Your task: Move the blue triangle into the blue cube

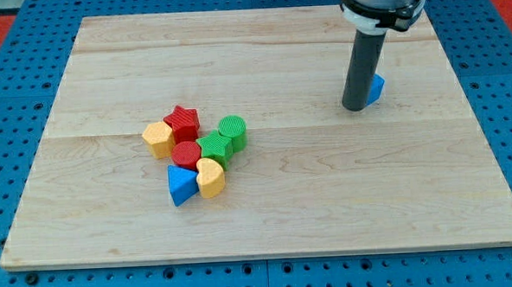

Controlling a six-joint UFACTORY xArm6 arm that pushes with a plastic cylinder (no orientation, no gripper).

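Note:
The blue triangle [181, 184] lies at the lower left of a cluster of blocks left of the board's middle, touching a yellow heart [211, 177]. The blue cube [375, 87] sits at the view's upper right, mostly hidden behind the dark rod. My tip [354, 107] rests on the board right beside the cube, on its left, far to the right of the triangle.
The cluster also holds a red star [183, 122], a yellow hexagon [158, 138], a red cylinder [186, 154], a green star-like block [214, 148] and a green cylinder [233, 131]. The wooden board [268, 212] sits on a blue pegboard [12, 102].

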